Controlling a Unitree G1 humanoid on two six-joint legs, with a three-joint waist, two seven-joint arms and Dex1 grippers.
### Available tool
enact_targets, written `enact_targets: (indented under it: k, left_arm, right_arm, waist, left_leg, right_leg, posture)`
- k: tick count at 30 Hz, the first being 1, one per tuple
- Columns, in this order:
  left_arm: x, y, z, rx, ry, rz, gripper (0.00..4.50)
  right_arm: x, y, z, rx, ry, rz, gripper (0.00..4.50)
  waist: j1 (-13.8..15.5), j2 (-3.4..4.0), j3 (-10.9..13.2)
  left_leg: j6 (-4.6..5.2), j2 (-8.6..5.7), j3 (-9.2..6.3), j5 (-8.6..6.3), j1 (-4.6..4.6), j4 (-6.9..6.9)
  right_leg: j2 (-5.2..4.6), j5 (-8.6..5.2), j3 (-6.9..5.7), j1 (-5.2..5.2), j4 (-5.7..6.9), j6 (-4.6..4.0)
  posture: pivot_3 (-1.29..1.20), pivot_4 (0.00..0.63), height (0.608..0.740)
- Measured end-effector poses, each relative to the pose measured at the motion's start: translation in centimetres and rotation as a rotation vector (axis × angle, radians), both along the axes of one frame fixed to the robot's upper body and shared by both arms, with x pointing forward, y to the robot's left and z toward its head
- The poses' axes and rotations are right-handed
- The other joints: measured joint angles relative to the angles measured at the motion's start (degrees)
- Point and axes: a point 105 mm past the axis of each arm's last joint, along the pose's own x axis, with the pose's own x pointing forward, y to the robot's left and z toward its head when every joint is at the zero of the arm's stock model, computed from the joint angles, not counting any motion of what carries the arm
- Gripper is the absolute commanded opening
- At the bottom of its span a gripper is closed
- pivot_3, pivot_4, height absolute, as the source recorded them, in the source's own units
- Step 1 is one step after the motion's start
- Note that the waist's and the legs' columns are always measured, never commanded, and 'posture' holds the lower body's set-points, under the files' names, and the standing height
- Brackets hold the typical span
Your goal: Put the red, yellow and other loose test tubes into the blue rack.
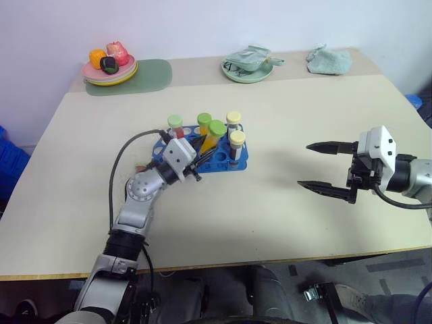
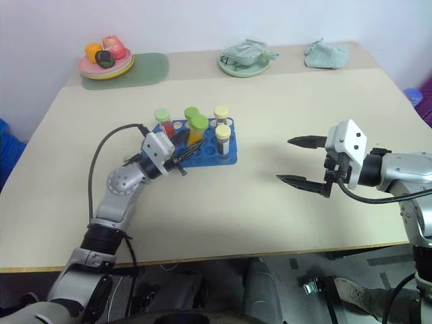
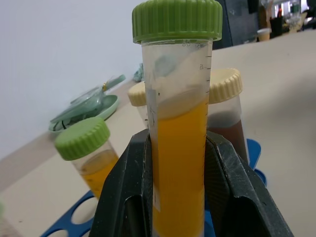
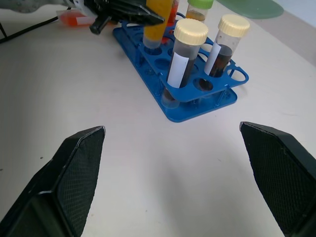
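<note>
**A makeshift lab bench in a plain room**

A lab-style setup is suggested by a blue rack of capped test tubes set mid-bench. Toy food on stacked plates at the far left, a green dish and a folded cloth along the far edge are seen before a bare white wall.

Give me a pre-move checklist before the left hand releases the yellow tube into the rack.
1. Grip: left hand shut on the green-capped yellow tube. Ok.
2. Tube over the blue rack: ok.
3. Tube bottom seated in a hole: cannot tell, hidden by the fingers.
4. Tube upright: not ok, it leans in the head views.
5. Right hand open and apart from the rack: ok.
6. Loose tubes left: not ok, a red tube lies on the table behind the left hand.
</note>
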Motion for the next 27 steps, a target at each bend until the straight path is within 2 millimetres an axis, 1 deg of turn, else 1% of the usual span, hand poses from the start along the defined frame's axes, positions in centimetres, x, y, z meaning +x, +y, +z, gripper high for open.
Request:
enact_targets:
  k: [5,12,18,23,27]
  left_arm:
    - [0.3,-0.3,-0.8,-0.03,0.033,0.006,0.81]
    - [0.4,-0.3,-0.9,-0.073,0.053,0.004,0.81]
    - [0.9,0.0,-1.1,-0.181,0.137,0.022,0.81]
    - [0.8,0.3,-1.8,-0.211,0.209,0.01,0.81]
    - [0.5,0.6,-2.0,-0.233,0.23,0.008,0.81]
  right_arm:
    - [0.0,-0.1,0.0,-0.003,0.001,-0.002,4.5]
    - [-0.1,-0.3,0.2,-0.005,-0.006,-0.01,4.5]
    - [-0.1,-0.5,0.4,-0.005,-0.018,-0.017,4.5]
    - [-0.1,-0.5,0.4,-0.005,-0.017,-0.016,4.5]
    - [-0.1,-0.5,0.5,-0.007,-0.022,-0.014,4.5]
  waist:
    - [0.0,0.0,0.0]
    - [0.3,0.0,0.0]
    - [0.6,0.0,0.0]
    - [0.9,0.0,0.0]
    - [0.9,0.0,0.0]
  left_leg:
    - [0.0,0.0,0.0,0.0,0.0,0.0]
    - [0.01,0.0,0.0,0.0,0.02,0.01]
    - [0.01,0.0,0.01,0.0,0.04,0.01]
    - [0.01,0.0,0.04,0.0,0.04,0.01]
    - [0.01,0.02,0.04,0.0,0.06,0.0]
  right_leg:
    - [0.0,0.0,0.0,0.01,0.0,0.0]
    - [0.0,0.01,0.0,0.03,-0.01,0.01]
    - [0.0,0.01,0.0,0.04,0.0,0.01]
    - [0.0,0.01,0.02,0.04,0.0,0.01]
    - [0.02,0.01,0.02,0.04,-0.02,0.01]
  posture:
    - [0.0,0.15,0.74]
    - [0.0,0.15,0.74]
    - [0.0,0.15,0.74]
    - [0.0,0.15,0.74]
    - [0.0,0.15,0.74]
